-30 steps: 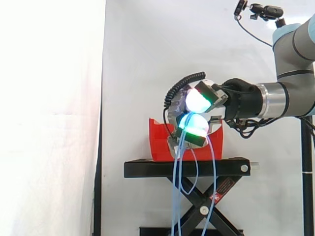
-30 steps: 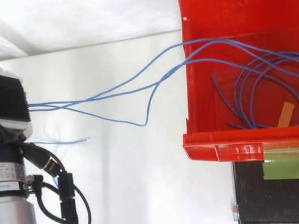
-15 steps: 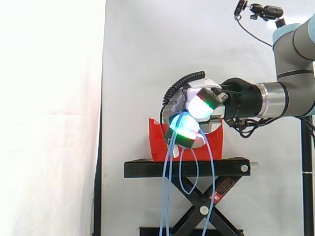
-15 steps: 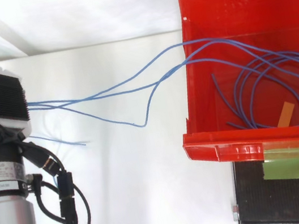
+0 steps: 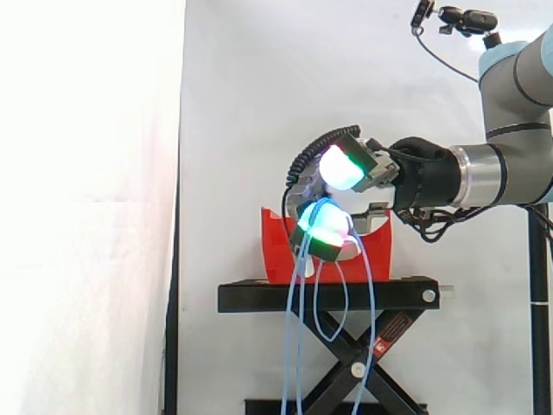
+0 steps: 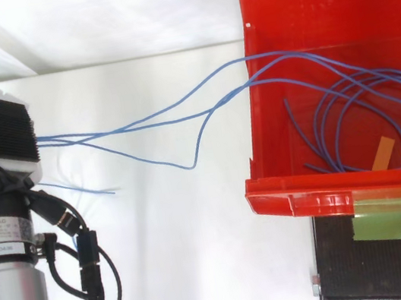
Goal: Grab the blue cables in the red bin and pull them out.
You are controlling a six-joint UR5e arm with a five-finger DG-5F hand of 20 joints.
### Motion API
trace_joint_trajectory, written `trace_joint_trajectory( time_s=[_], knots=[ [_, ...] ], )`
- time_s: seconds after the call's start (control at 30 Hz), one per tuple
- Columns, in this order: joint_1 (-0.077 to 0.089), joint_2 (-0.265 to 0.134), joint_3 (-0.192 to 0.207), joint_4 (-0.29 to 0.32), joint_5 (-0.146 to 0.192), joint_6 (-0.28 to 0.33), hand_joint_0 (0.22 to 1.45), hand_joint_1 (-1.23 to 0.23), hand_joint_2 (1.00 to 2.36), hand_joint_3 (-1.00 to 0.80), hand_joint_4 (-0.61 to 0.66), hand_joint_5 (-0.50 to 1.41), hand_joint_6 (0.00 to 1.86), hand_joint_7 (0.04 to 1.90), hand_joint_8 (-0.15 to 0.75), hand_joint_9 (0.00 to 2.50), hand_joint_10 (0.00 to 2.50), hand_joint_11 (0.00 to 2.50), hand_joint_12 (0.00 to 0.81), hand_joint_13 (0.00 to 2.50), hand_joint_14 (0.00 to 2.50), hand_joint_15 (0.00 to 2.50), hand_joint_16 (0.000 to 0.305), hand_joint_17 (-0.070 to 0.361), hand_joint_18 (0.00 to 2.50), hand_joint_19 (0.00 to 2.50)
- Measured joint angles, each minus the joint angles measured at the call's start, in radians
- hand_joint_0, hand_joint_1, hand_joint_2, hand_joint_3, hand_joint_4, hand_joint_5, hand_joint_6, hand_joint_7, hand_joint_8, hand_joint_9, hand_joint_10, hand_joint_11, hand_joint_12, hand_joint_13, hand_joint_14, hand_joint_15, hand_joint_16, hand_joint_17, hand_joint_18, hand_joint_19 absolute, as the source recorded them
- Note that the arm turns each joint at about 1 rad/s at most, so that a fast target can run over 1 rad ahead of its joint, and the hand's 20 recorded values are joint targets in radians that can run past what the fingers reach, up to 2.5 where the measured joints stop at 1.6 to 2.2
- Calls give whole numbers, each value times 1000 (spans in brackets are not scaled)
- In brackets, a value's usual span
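Before the white curtain (image 5: 242, 104), the UR5e arm (image 5: 510, 169) stood level above the black stand (image 5: 328, 296), whose top carried the red bin (image 6: 299, 2). The hand (image 5: 341, 169), fingers curled, was partly open, its lower finger under the blue cables (image 5: 372, 303), which hung from it in long loops down past the stand's top. Their far lengths crossed the bin's wall to coils on its floor, beside a tan strip of tape (image 6: 384, 152).
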Motion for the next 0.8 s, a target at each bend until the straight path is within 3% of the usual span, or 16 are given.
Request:
trace_joint_trajectory(
  time_s=[0.8],
  knots=[
    [0,0,0,0,0,-2,649,-729,1000,-1000,284,1136,87,828,354,1338,32,1454,505,1402,25,1111,51,115,844,686]
  ],
)
